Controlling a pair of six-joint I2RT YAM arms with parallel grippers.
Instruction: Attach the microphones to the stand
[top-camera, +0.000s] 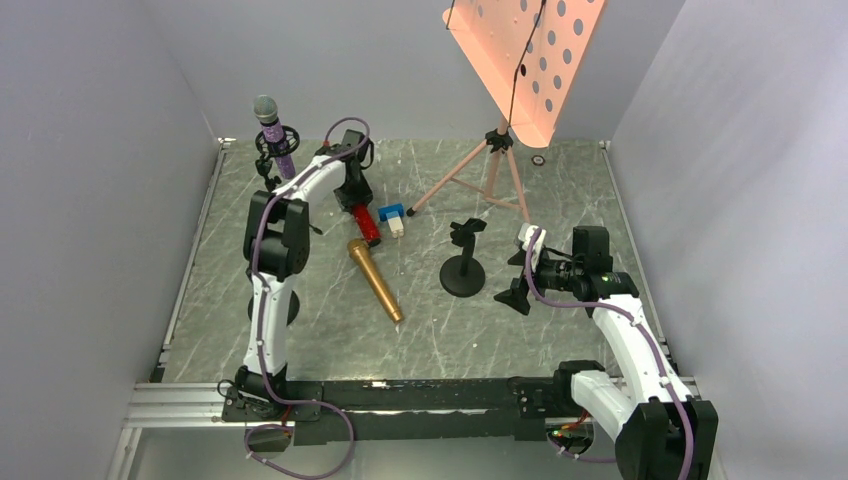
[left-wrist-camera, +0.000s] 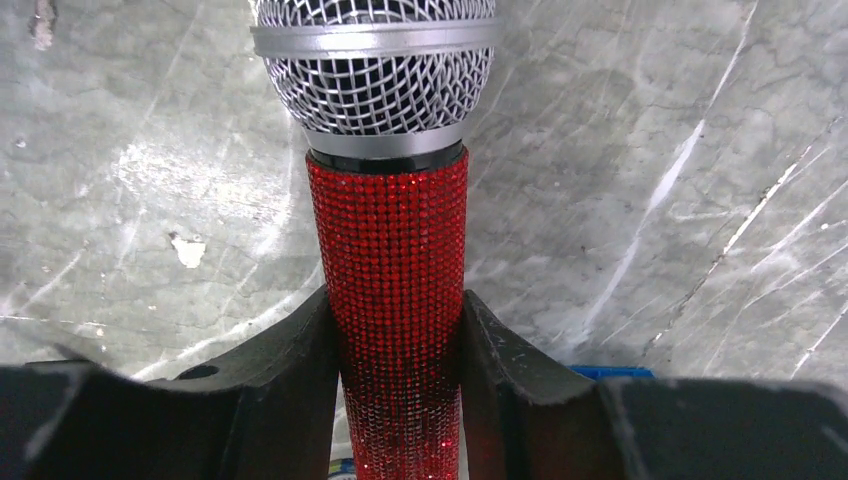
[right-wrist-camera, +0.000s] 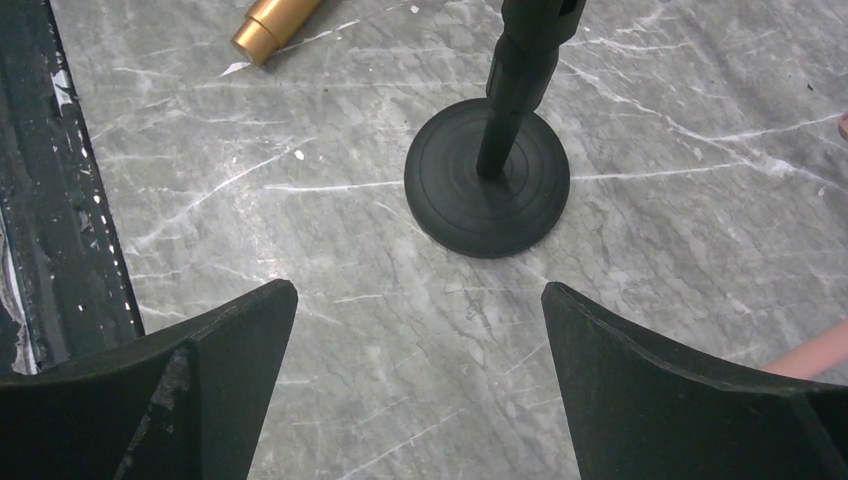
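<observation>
My left gripper (top-camera: 353, 200) is shut on the red microphone (top-camera: 366, 224) at the back of the table. In the left wrist view the fingers (left-wrist-camera: 300, 360) press both sides of its glittery red body (left-wrist-camera: 390, 240), silver mesh head pointing away. The gold microphone (top-camera: 375, 280) lies flat mid-table; its end shows in the right wrist view (right-wrist-camera: 272, 25). The purple microphone (top-camera: 270, 130) stands upright in a black holder at the back left. A short black stand (top-camera: 463, 265) with a round base (right-wrist-camera: 487, 185) holds nothing. My right gripper (top-camera: 514, 278) is open and empty just right of it (right-wrist-camera: 420, 300).
A small blue-and-white block (top-camera: 392, 218) lies beside the red microphone. A pink tripod music stand (top-camera: 490, 170) with a perforated desk (top-camera: 525, 55) stands at the back right; one leg shows in the right wrist view (right-wrist-camera: 815, 355). Grey walls enclose the table.
</observation>
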